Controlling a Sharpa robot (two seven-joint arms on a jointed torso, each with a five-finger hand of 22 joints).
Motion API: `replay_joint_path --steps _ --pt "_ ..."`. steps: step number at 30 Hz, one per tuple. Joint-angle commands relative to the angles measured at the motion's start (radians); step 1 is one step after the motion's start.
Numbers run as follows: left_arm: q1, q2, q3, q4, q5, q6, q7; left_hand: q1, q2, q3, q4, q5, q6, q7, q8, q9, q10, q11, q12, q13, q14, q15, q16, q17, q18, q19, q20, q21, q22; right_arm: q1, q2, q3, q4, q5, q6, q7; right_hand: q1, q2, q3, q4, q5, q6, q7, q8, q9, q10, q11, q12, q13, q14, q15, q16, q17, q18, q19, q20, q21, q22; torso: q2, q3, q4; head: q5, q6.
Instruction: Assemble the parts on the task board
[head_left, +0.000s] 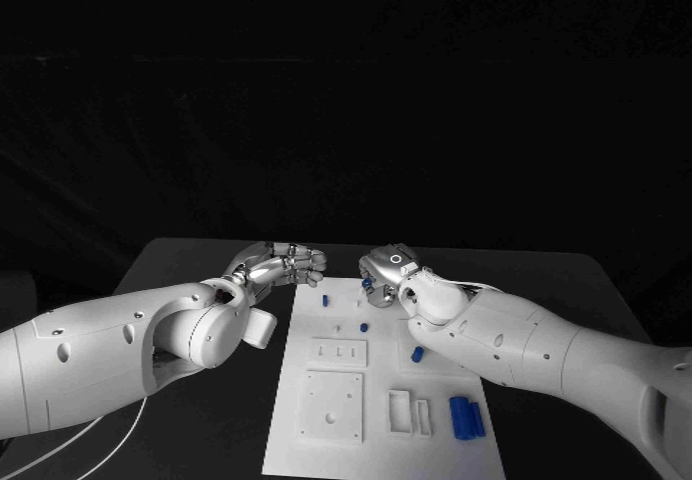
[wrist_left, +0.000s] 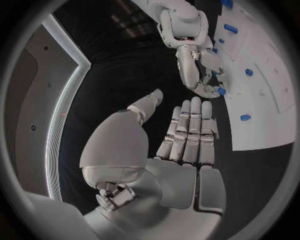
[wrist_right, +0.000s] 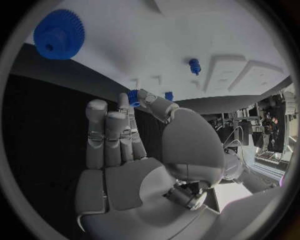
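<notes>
Pinching a small blue part (wrist_right: 134, 96) at the task board's (head_left: 382, 440) far edge: right hand (head_left: 389, 272), fingers closed on it | left hand (head_left: 277, 265) just beside the board's far left corner over the tabletop (head_left: 188, 262), fingers apart, holding nothing | other blue parts (head_left: 464, 416) lie on the board.

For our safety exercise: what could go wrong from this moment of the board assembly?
The right robot hand pinches a small blue part at its fingertips only; it might slip out. Its forearm hangs over loose blue pieces on the task board and could knock them. The left robot hand, open near the board's edge, could nudge the board.
</notes>
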Motion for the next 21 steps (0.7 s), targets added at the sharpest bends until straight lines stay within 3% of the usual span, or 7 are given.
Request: replay_joint_path --steps 1,6,14,21 --pt "0.011 0.0 0.001 0.007 -0.002 0.005 0.008 -0.009 0.003 0.001 -0.006 0.003 0.006 0.001 -0.004 -0.001 0.0 0.004 -0.006 -0.001 0.0 0.002 -0.003 0.001 0.009 -0.007 0.001 0.005 0.022 0.0 0.009 0.0 -0.008 0.007 -0.003 0.019 0.011 0.002 0.006 0.0 0.003 0.007 0.0 0.007 0.012 0.004 0.0 0.0 0.002 -0.004 -0.009 0.005 -0.001 0.062 0.0 -0.011 0.005 0.023 0.003 -0.0009 0.0019 0.0 -0.001" --pt "0.018 -0.003 0.001 0.009 -0.003 0.003 0.006 -0.01 0.002 0.001 -0.007 0.002 0.006 0.001 -0.004 -0.001 0.0 0.004 -0.006 -0.001 0.0 0.002 -0.004 0.002 0.009 -0.007 0.001 0.005 0.022 -0.001 0.016 0.0 -0.014 0.008 -0.003 0.023 0.011 0.002 0.006 0.0 0.003 0.006 0.0 0.007 0.012 0.004 0.0 -0.001 0.003 -0.004 -0.009 0.005 -0.002 0.062 0.0 -0.011 0.005 0.023 0.007 -0.0014 0.0013 0.003 -0.004" --pt "0.024 -0.006 0.001 0.014 -0.005 0.003 0.007 -0.01 0.001 0.001 -0.008 0.002 0.006 0.001 -0.004 -0.001 0.0 0.004 -0.007 -0.001 0.0 0.003 -0.004 0.002 0.009 -0.007 0.001 0.006 0.022 -0.001 0.018 0.0 -0.02 0.011 0.007 0.026 0.011 0.001 0.006 0.001 0.003 0.006 0.0 0.006 0.012 0.004 0.0 -0.001 0.003 -0.004 -0.009 0.005 -0.002 0.062 -0.001 -0.01 0.006 0.023 0.015 -0.0038 0.0056 0.001 -0.002" --pt "0.027 -0.006 0.001 0.017 -0.006 0.003 0.007 -0.01 0.001 0.001 -0.009 0.002 0.006 0.001 -0.004 -0.001 0.001 0.004 -0.007 -0.001 0.0 0.003 -0.004 0.002 0.009 -0.007 0.002 0.006 0.022 -0.004 0.02 -0.001 -0.03 0.016 0.018 0.03 0.011 0.001 0.006 0.001 0.003 0.006 0.0 0.006 0.012 0.003 0.0 -0.002 0.004 -0.004 -0.009 0.006 -0.002 0.062 -0.001 -0.01 0.007 0.023 0.014 -0.0034 0.0038 0.004 -0.007"
